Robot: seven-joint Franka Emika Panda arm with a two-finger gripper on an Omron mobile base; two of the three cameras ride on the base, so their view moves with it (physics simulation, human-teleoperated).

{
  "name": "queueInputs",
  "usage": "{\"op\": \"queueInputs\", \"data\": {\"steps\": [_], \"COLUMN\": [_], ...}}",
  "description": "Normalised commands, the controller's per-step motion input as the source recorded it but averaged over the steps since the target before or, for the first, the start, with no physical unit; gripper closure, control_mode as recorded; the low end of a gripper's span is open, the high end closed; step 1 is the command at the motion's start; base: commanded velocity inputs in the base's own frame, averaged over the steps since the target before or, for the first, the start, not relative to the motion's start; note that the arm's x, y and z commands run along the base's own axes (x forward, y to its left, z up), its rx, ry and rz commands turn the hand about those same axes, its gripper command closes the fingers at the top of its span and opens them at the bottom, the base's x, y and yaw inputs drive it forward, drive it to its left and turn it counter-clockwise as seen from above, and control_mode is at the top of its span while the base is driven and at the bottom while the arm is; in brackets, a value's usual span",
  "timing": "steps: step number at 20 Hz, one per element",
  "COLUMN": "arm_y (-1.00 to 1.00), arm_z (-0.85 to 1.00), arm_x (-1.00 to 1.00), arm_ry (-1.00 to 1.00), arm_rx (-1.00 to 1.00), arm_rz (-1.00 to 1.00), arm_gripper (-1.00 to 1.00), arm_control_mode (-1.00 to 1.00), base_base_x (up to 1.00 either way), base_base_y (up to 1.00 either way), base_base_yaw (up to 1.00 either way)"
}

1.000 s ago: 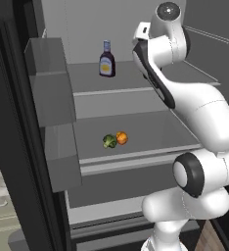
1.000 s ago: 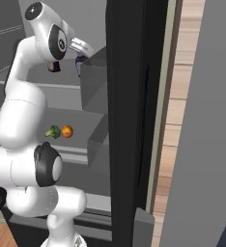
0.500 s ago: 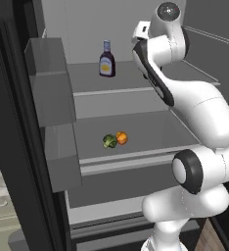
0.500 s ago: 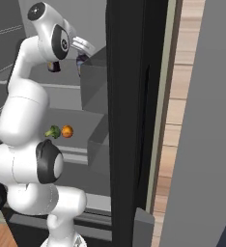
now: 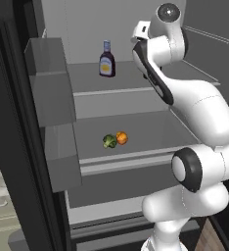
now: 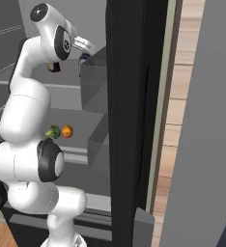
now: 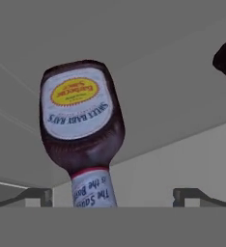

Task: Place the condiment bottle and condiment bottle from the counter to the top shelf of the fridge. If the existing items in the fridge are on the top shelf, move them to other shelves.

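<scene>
Gripper (image 7: 113, 195) spread wide, holding nothing. Small dark-brown sauce bottle with yellow-and-white label (image 5: 106, 61) stands upright on the highest flat grey shelf (image 5: 150, 77) of the fridge — close before the hand. Risk: a careless sideways swing clips it — it topples or rolls.

Condiment bottle (image 7: 81, 120): dark brown body showing a glossy plastic-like sheen, label looking like matt paper.
Fridge (image 5: 18, 162): black sides looking smooth and faintly shiny.
Top shelf (image 5: 136, 78): plain grey, appearing matt and smooth.
Floor (image 6: 182, 125): showing as pale wood planks.
</scene>
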Motion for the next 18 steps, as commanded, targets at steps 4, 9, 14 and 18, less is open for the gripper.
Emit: {"op": "queueInputs", "data": {"steps": [4,9,14,18], "arm_y": [0.0,-0.1,-0.03,-0.02], "arm_z": [0.0,0.0,0.0,0.0], "arm_x": [0.0,-0.37,-0.54,-0.94], "arm_ry": [0.0,-0.04,-0.15,-0.31], "arm_rx": [0.0,0.0,0.04,0.0], "arm_rz": [0.0,0.01,0.03,0.1], "arm_gripper": [-1.0,-1.0,-1.0,-1.0], "arm_control_mode": [-1.0,-1.0,-1.0,-1.0], "base_base_x": [0.0,0.0,0.0,0.0], "base_base_y": [0.0,0.0,0.0,0.0], "base_base_yaw": [0.0,0.0,0.0,0.0]}}
